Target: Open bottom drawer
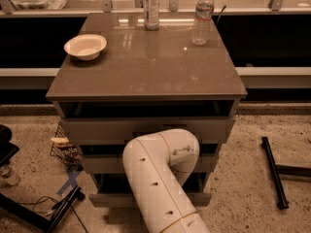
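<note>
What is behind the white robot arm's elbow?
Pale grey drawer fronts of the brown-topped cabinet, the slim bottom drawer lowest. The white arm covers their centres; the gripper is hidden behind it.

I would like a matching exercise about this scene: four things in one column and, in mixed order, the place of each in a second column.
Things:
1. bowl
2. arm
3. black bar
4. bottom drawer

Places:
A. on the floor, right of the cabinet
B. lowest in the cabinet, partly behind the arm
C. left side of the cabinet top
D. bent in front of the cabinet

Pairs: 1-C, 2-D, 3-A, 4-B.

The gripper is hidden behind the arm's bend, close to the cabinet front.
</note>
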### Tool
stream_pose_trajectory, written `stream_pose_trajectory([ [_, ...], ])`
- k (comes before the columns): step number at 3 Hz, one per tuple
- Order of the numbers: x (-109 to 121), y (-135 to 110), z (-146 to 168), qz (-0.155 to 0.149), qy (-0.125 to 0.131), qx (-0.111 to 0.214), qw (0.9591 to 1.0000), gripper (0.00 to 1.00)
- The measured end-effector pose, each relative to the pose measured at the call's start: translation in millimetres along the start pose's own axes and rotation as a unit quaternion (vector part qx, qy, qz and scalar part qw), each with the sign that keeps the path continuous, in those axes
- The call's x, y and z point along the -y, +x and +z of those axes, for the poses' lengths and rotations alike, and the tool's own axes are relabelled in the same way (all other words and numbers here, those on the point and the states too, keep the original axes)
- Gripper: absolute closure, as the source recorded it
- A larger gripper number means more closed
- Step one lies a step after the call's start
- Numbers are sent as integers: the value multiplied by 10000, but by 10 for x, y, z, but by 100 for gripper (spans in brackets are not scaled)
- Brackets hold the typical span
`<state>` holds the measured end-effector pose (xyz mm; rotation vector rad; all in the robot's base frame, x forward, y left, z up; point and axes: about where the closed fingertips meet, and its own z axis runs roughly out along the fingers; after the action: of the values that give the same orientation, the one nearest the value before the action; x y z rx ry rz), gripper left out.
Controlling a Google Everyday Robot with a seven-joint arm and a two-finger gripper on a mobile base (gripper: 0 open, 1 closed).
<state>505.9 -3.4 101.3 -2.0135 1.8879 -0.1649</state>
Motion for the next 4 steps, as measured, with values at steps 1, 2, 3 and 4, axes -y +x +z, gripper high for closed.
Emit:
stream_pose_trajectory([
  [1,-1,0,0,0,0,0,10000,26],
  [2,-1,0,0,0,0,0,10000,39],
  [3,-319,-85,-286,75,-7,-177,9998,70],
  [4,-684,-140,-695,250,26,-593,9979,94],
])
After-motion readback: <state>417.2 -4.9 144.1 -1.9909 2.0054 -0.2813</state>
